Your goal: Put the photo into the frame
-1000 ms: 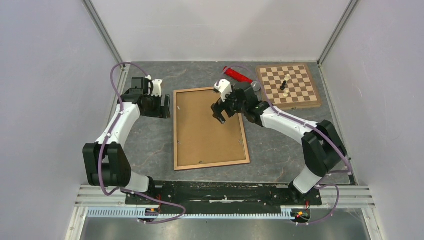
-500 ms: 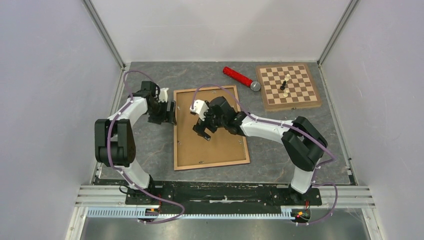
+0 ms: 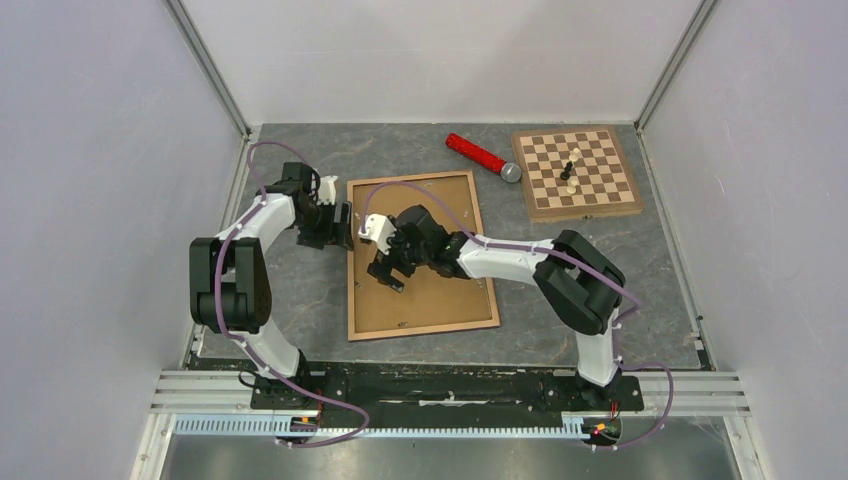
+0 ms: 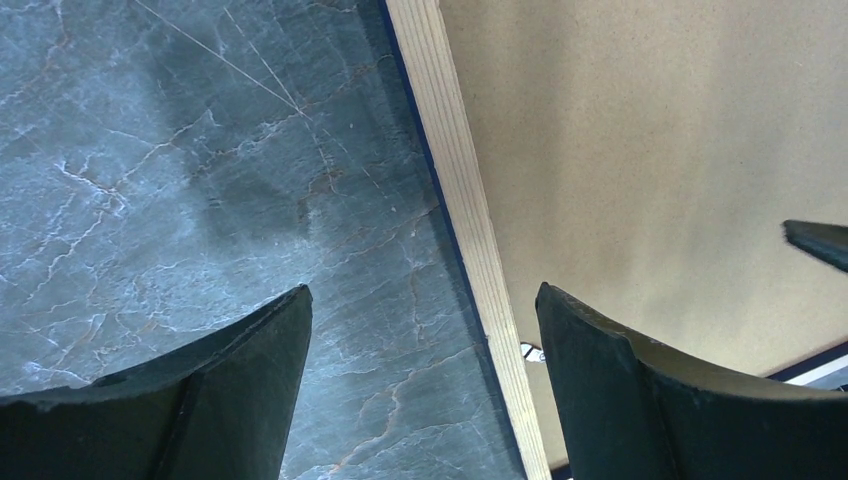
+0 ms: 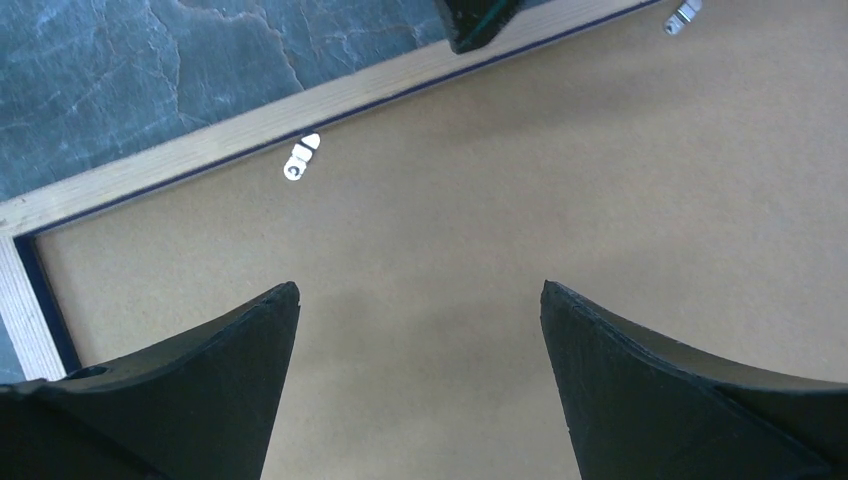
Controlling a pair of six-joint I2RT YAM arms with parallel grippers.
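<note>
Frame [image 3: 425, 329]: flat on table [image 3: 310, 290], wood face up, brown backing panel [image 3: 440, 300] inside.
Left gripper [image 3: 342, 230]: wide open, empty, astride frame's left rail.
Right gripper [image 3: 386, 277]: wide open, empty, above panel's left half.
Change: right gripper shifted leftward across panel; left gripper brought in to the rail.

No readable text, labels or numbers anywhere.

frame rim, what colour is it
The frame rim is pale light-brown wood with a thin dark blue inner edge; clearest in the right wrist view.
</note>
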